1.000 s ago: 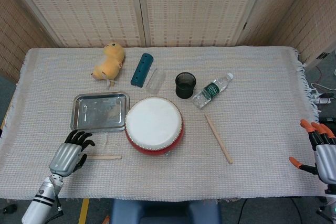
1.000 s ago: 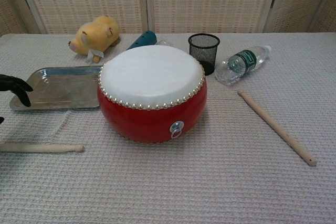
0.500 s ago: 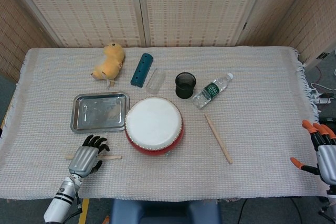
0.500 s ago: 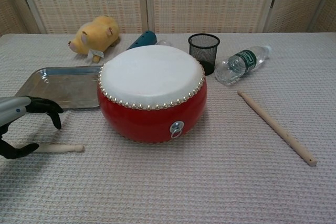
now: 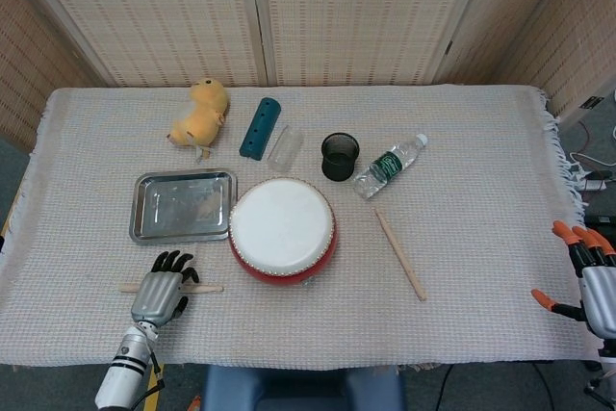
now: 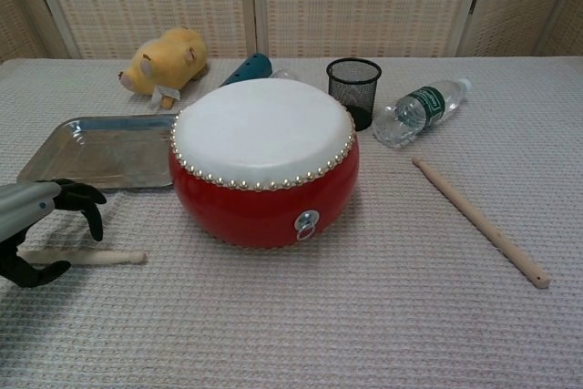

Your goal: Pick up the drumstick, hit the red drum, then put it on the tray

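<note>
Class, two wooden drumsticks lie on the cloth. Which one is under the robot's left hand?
The drumstick left of the red drum, beneath the left hand. The other one lies right of the drum.

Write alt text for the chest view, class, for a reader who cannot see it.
The robot's left hand arches, fingers apart, over a wooden drumstick lying on the cloth, left of a red drum. A metal tray sits behind the hand, and a second drumstick lies right of the drum.

The tray lies left of the drum, with one drumstick before it and another right of the drum.
</note>
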`<state>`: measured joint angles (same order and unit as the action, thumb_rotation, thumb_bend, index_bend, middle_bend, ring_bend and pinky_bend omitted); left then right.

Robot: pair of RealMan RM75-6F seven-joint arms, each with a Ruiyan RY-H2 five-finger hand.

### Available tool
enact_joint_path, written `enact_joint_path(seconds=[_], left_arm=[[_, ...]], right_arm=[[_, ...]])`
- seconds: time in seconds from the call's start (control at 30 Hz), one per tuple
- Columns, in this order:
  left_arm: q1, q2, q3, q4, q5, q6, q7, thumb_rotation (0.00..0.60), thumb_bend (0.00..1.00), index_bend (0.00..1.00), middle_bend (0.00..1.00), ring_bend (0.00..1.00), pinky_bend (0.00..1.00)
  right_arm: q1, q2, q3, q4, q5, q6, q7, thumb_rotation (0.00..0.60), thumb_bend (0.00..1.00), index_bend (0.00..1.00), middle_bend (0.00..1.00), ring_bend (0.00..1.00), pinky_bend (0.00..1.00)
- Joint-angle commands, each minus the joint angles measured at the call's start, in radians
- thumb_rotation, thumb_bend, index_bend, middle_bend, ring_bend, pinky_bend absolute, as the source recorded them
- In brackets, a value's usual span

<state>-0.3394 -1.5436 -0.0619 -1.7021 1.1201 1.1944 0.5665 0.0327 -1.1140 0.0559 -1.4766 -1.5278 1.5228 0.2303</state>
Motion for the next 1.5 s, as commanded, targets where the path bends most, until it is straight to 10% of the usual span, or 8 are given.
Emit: enact_joint_path(seconds=[0.03,1.5], left_arm=[[-0.005,-0.014,-0.002,0.012,-0.018,0.001,0.009,0.6,0.35,0.43,0.12,0.05,0.03],[-0.009,-0.086,0.011,0.104,-0.031,0.033,-0.039,0.6,0.38,0.55,0.17,0.07,0.03]], right_arm=[[-0.001,0.0,0.0,0.002,0.0,0.001,0.003,0.6,0.1,0.08,0.16,0.01,0.1],[-0.009,-0.001,-0.005,0.019,0.007,-0.007,0.04,0.6,0.1,0.09,0.16,0.01,0.1]])
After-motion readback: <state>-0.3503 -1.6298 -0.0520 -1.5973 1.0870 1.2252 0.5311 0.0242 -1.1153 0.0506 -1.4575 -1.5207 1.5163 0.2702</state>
